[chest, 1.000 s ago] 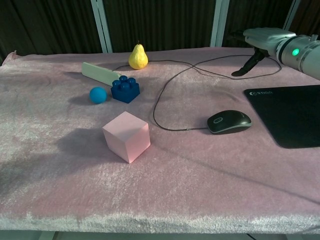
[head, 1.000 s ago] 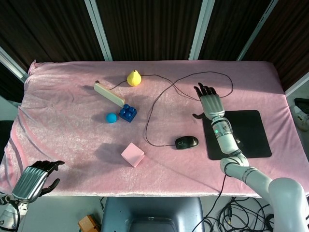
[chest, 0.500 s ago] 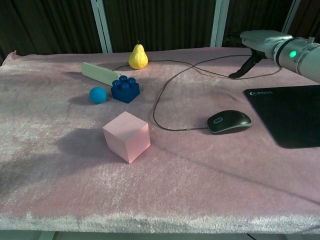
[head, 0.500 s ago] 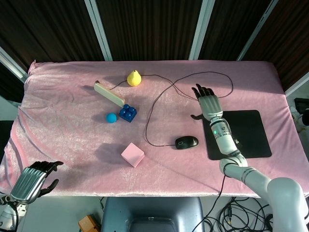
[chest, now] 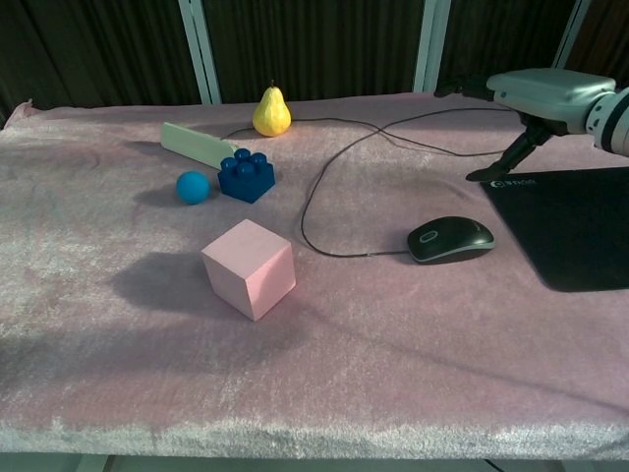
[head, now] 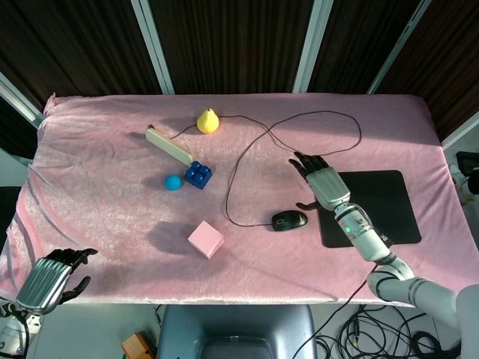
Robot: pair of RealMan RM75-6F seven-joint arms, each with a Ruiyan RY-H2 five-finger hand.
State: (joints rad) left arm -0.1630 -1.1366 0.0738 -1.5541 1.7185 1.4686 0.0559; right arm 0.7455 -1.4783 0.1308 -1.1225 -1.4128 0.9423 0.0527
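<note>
- The right hand (head: 320,178) hovers just behind the mouse (head: 289,220), fingers spread, holding nothing.
- The mouse lies just left of the black pad (head: 378,206).
- The left hand (head: 51,277), well clear of the mouse, has fingers curled loosely, empty.

Bright, hard light from upper right; pink cube (chest: 249,267) and blue ball (chest: 194,186) throw shadows leftward. Background dark (near black). Both views sharp, slight bowing at head-view edges.
</note>
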